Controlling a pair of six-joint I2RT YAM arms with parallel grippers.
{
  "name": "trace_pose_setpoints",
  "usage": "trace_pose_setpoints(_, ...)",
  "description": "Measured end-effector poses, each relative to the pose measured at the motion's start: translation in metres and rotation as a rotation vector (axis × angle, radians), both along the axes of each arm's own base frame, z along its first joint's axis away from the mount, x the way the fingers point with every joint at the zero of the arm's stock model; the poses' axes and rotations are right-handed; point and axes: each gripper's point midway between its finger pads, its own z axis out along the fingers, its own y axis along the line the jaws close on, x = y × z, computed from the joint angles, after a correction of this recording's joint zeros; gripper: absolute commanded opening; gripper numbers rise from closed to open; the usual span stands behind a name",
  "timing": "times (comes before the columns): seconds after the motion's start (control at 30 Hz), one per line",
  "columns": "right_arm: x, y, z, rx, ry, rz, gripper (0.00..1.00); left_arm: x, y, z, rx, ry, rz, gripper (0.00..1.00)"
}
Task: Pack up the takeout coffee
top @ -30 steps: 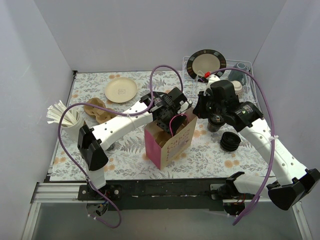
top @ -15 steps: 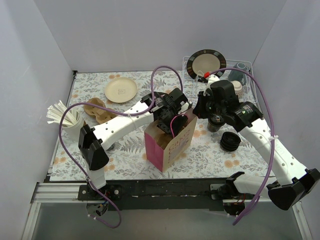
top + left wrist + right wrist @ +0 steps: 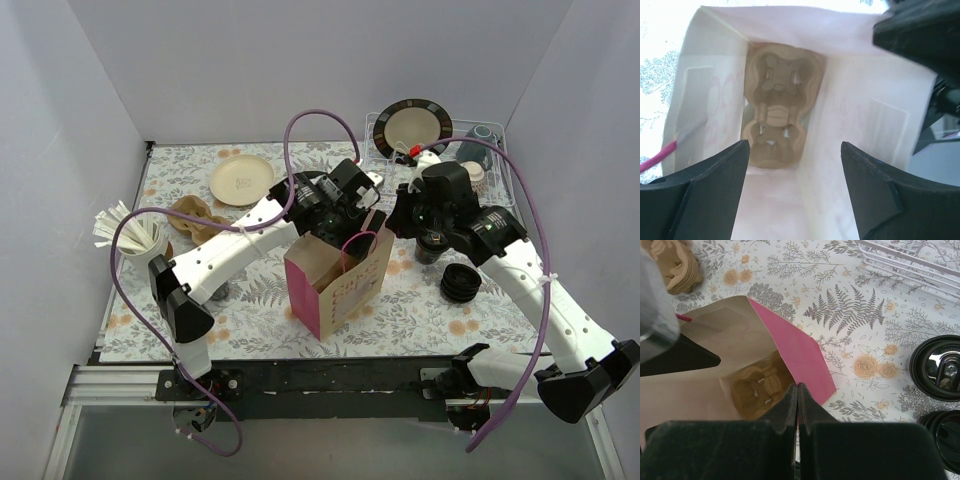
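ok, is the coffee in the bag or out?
Out. The lidded cup stands on the table beside the bag; inside the bag the left wrist view shows only an empty cardboard carrier.

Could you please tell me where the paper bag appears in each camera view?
Top external: paper bag at centre, standing upright with its mouth open.
Left wrist: fills the frame, seen down through its open mouth.
Right wrist: left half, pink outer side facing right.
Shared landmark: the cardboard cup carrier on its floor, in both wrist views.
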Motion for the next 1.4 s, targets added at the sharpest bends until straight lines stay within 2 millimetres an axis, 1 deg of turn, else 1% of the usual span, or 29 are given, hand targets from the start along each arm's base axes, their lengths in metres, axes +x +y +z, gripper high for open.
trace_pose_setpoints(0.17, 0.0, 0.0, 0.0, 0.009, 0.007, -0.01, 0.01, 0.007, -0.008, 0.02, -0.078, -0.025, 0.073, 0.76)
trace_pose_setpoints(0.23, -0.001, -0.001, -0.001, 0.012, 0.006, -0.019, 0.01, 0.01, -0.009, 0.032, -0.121, -0.04, 0.117, 0.79)
trace_pose_setpoints(0.3, -0.001, -0.002, 0.0, 0.02, 0.002, -0.034, 0.01, 0.013, -0.006, 0.047, -0.172, -0.067, 0.172, 0.81)
trace_pose_setpoints(0.4, -0.002, -0.004, -0.001, 0.033, 0.0, -0.046, 0.01, 0.011, 0.008, 0.08, -0.269, -0.11, 0.263, 0.82)
trace_pose_setpoints(0.53, -0.003, -0.005, 0.0, 0.051, 0.001, -0.069, 0.01, 0.003, 0.035, 0.128, -0.412, -0.15, 0.391, 0.8)
trace_pose_setpoints(0.6, -0.003, -0.006, 0.0, 0.06, 0.003, -0.085, 0.01, -0.004, 0.049, 0.143, -0.471, -0.14, 0.468, 0.75)
trace_pose_setpoints(0.63, -0.003, -0.007, 0.0, 0.064, 0.004, -0.092, 0.01, -0.007, 0.056, 0.146, -0.496, -0.124, 0.511, 0.74)
trace_pose_setpoints(0.7, -0.004, -0.007, 0.0, 0.075, 0.008, -0.107, 0.01, -0.013, 0.068, 0.144, -0.511, -0.091, 0.583, 0.73)
trace_pose_setpoints(0.73, -0.004, -0.007, 0.0, 0.078, 0.011, -0.113, 0.01, -0.017, 0.076, 0.138, -0.506, -0.062, 0.633, 0.74)
trace_pose_setpoints(0.8, -0.003, -0.008, 0.0, 0.084, 0.015, -0.127, 0.01, -0.022, 0.085, 0.13, -0.488, -0.024, 0.699, 0.74)
trace_pose_setpoints(0.87, -0.002, -0.009, 0.0, 0.089, 0.018, -0.141, 0.01, -0.024, 0.089, 0.12, -0.471, 0.01, 0.753, 0.73)
trace_pose_setpoints(0.97, -0.002, -0.009, 0.0, 0.096, 0.023, -0.155, 0.01, -0.029, 0.093, 0.097, -0.428, 0.063, 0.82, 0.73)
trace_pose_setpoints(1.07, -0.002, -0.009, 0.0, 0.102, 0.027, -0.163, 0.01, -0.033, 0.098, 0.072, -0.368, 0.102, 0.875, 0.74)
trace_pose_setpoints(1.1, -0.002, -0.009, 0.0, 0.102, 0.027, -0.165, 0.01, -0.034, 0.1, 0.065, -0.346, 0.105, 0.885, 0.75)
trace_pose_setpoints(1.13, -0.002, -0.009, 0.0, 0.102, 0.026, -0.164, 0.01, -0.034, 0.104, 0.059, -0.321, 0.099, 0.89, 0.79)
trace_pose_setpoints(1.2, -0.002, -0.009, 0.0, 0.101, 0.025, -0.158, 0.01, -0.032, 0.11, 0.055, -0.283, 0.059, 0.874, 0.8)
trace_pose_setpoints(1.23, -0.002, -0.008, 0.0, 0.101, 0.025, -0.156, 0.01, -0.029, 0.111, 0.056, -0.275, 0.034, 0.857, 0.8)
trace_pose_setpoints(1.27, -0.002, -0.008, 0.0, 0.1, 0.025, -0.153, 0.01, -0.025, 0.113, 0.058, -0.259, -0.009, 0.823, 0.84)
trace_pose_setpoints(1.3, -0.002, -0.008, 0.0, 0.1, 0.023, -0.151, 0.01, -0.022, 0.114, 0.06, -0.253, -0.037, 0.794, 0.84)
trace_pose_setpoints(1.4, -0.004, -0.007, 0.0, 0.104, 0.016, -0.138, 0.01, -0.013, 0.109, 0.074, -0.254, -0.14, 0.647, 0.77)
